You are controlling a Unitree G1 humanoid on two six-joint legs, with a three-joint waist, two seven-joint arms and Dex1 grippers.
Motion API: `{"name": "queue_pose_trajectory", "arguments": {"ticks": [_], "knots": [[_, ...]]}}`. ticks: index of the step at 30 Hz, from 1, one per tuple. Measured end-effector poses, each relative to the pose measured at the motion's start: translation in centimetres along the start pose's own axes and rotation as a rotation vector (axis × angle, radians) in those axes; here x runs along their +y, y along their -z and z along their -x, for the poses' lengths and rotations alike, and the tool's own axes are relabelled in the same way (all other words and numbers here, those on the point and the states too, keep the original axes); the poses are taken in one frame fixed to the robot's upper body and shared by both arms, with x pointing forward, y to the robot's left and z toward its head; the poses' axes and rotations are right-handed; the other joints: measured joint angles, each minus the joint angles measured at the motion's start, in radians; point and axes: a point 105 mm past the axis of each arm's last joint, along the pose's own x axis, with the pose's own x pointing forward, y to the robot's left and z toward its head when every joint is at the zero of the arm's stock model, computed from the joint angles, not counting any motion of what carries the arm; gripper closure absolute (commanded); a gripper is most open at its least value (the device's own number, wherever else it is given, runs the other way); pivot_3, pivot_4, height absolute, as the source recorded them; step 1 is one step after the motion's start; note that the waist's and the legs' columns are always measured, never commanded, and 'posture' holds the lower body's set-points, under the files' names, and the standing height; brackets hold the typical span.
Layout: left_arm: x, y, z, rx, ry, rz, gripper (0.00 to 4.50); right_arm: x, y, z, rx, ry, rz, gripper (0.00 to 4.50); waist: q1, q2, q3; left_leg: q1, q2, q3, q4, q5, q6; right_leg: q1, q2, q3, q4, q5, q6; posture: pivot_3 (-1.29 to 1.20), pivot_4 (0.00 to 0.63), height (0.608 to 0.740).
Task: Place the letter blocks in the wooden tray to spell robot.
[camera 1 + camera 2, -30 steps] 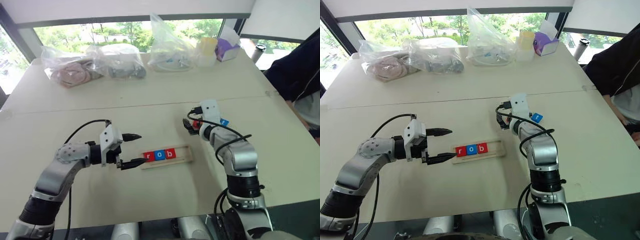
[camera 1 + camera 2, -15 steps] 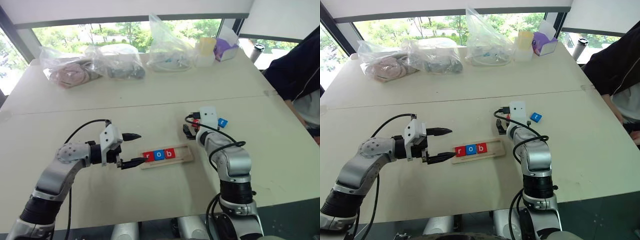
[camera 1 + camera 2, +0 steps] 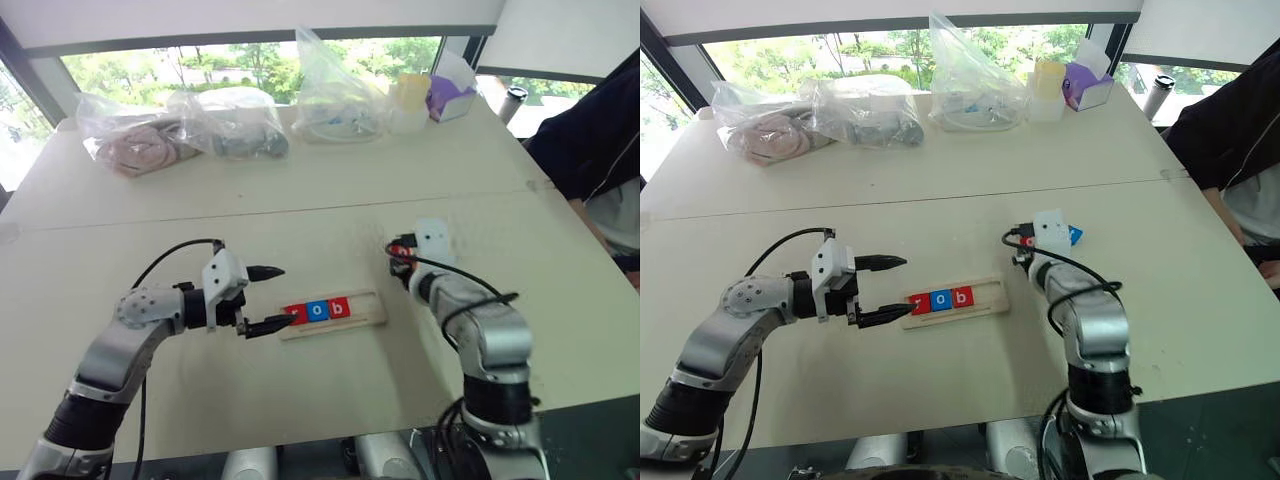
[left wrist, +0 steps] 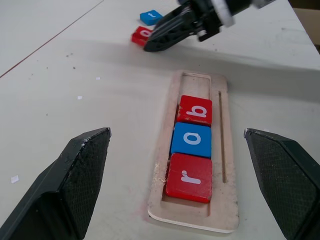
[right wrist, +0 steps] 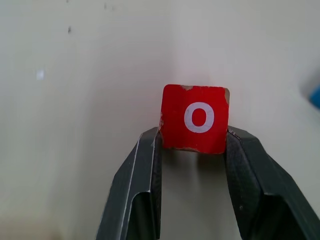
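- Pale desk (image 3: 330,380) carries the wooden tray (image 4: 224,150), spelling r, o, b.
- Right fingers (image 5: 150,165) clench the red o tile (image 5: 195,119); the blue tile (image 4: 150,17) waits nearby.
- Left gripper (image 3: 268,298) hangs released beside the tray.
- Risk: the edge-pinched tile may twist or slip.

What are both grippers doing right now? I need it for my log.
Left gripper: open, empty.
Right gripper: shut on the red o block.

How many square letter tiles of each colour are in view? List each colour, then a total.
Red square letter tiles: 3 (r and b in the pale wooden tray, o outside it)
Blue square letter tiles: 2 (o in the tray, one outside it)
Total: 5
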Motion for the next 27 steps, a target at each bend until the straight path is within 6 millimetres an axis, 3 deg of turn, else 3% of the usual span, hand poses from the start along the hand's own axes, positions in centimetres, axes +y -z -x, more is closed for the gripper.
{"name": "queue_pose_trajectory", "arguments": {"ticks": [2,5,11,17,18,24,27], "knots": [[0.0,0.1,0.0,0.001,0.002,0.001,0.00,-0.1,1.6,2.3,0.047,-0.021,0.005,3.37,0.003,0.000,0.000,0.000,0.000,0.000,0.000,0.000,0.000,0.000,0.000,0.000,0.000,0.000,0.000,0.00,0.150,0.740],[-0.1,0.1,0.0,0.001,0.008,0.001,0.00,0.2,2.8,4.2,0.093,-0.048,-0.008,3.37,0.001,0.000,0.000,0.001,0.000,0.000,0.000,0.000,0.000,0.001,0.000,0.000,0.000,-0.002,0.003,0.00,0.150,0.740],[0.0,0.2,0.0,0.002,0.014,0.008,0.00,0.4,3.6,5.2,0.112,-0.063,-0.034,3.37,-0.003,-0.001,0.000,0.002,0.000,0.000,0.000,0.000,0.000,0.001,0.000,0.000,0.000,-0.004,0.001,0.00,0.150,0.740],[0.3,-0.3,-0.2,-0.002,0.021,-0.014,0.00,0.9,3.1,5.0,0.099,-0.089,-0.053,0.36,-0.007,-0.001,-0.001,0.002,0.000,0.000,0.001,0.000,0.000,0.002,0.000,0.000,0.000,-0.004,0.001,0.00,0.150,0.740],[0.3,-0.3,-0.2,-0.002,0.024,-0.014,0.00,1.0,2.9,4.9,0.098,-0.099,-0.049,0.07,-0.007,-0.001,-0.001,0.002,0.000,0.000,0.001,0.000,0.000,0.002,0.000,0.000,0.000,-0.004,0.001,0.00,0.150,0.740],[0.2,-0.3,-0.2,0.000,0.027,-0.014,0.00,-0.5,2.4,5.2,0.131,-0.197,0.146,0.07,-0.007,-0.001,-0.001,0.001,-0.001,0.000,0.001,0.000,0.000,0.001,-0.001,0.000,-0.001,-0.004,0.001,0.00,0.150,0.740],[0.0,-0.2,0.0,0.009,0.047,-0.012,0.00,-1.6,1.3,5.8,0.088,-0.352,0.414,0.07,-0.007,-0.001,0.000,0.001,-0.002,0.001,0.000,0.000,0.000,0.002,-0.001,0.000,-0.003,-0.004,0.002,0.00,0.150,0.740]]}}
